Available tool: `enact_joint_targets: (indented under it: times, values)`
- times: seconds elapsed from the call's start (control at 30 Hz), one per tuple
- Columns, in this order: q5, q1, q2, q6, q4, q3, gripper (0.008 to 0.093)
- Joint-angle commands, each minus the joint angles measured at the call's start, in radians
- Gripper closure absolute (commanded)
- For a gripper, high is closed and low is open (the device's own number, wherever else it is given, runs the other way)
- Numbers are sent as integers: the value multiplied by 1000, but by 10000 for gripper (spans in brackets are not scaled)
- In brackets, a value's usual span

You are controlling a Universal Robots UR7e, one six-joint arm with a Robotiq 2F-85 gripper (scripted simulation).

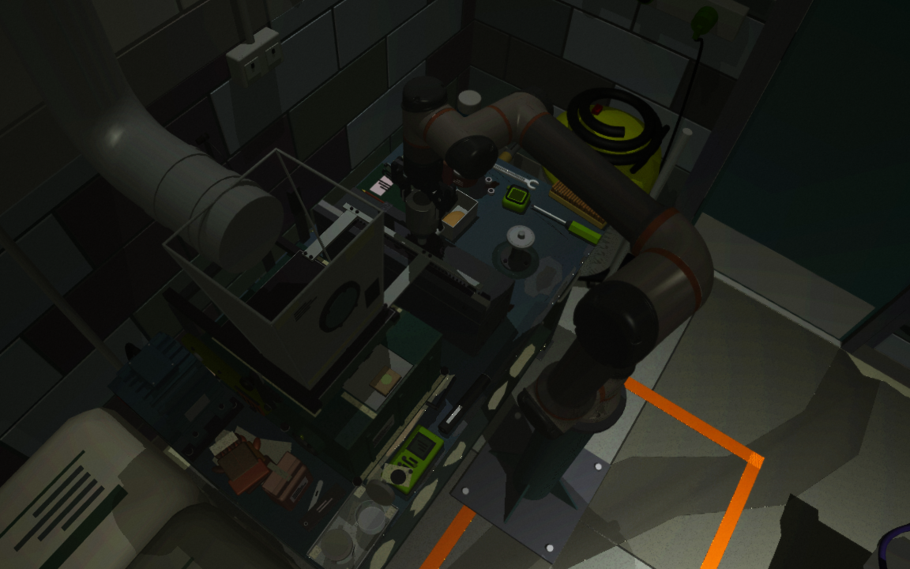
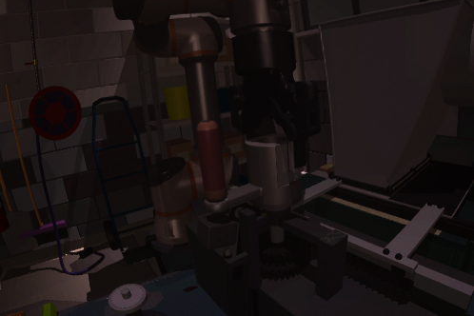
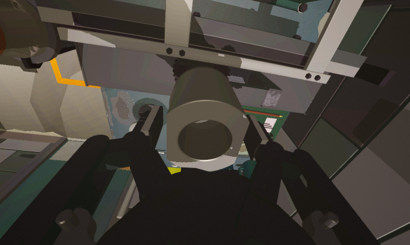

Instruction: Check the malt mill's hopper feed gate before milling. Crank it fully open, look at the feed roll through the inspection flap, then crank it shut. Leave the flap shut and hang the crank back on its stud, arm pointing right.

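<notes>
The crank's grey cylindrical hub (image 3: pixel 207 121) stands upright on the gate's drive shaft beside the hopper (image 1: pixel 282 283), and its maroon grip (image 2: pixel 211 160) rises on the arm end to the left in the second side camera. My gripper (image 3: pixel 202 129) is open and straddles the hub from above, holding nothing. The toothed gear (image 2: pixel 278 260) sits just below the hub. The hopper's front wall carries a round window (image 1: pixel 340 306). The empty stud with its washer (image 1: pixel 519 237) stands on the blue bench top to the right.
The gate's slide rails (image 2: pixel 380 241) run right under my fingers toward the hopper. A large duct (image 1: pixel 183 191) hangs over the hopper's far side. A green box (image 1: pixel 516 197), a screwdriver (image 1: pixel 568 223) and a brush lie on the bench behind the stud.
</notes>
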Motion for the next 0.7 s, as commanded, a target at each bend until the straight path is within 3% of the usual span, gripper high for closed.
enact_joint_targets:
  times: [0.0,0.27,0.67]
  values:
    - [0,0,0,0,0,0,184]
    - [0,0,0,0,-1,0,184]
    - [0,0,0,0,-1,0,424]
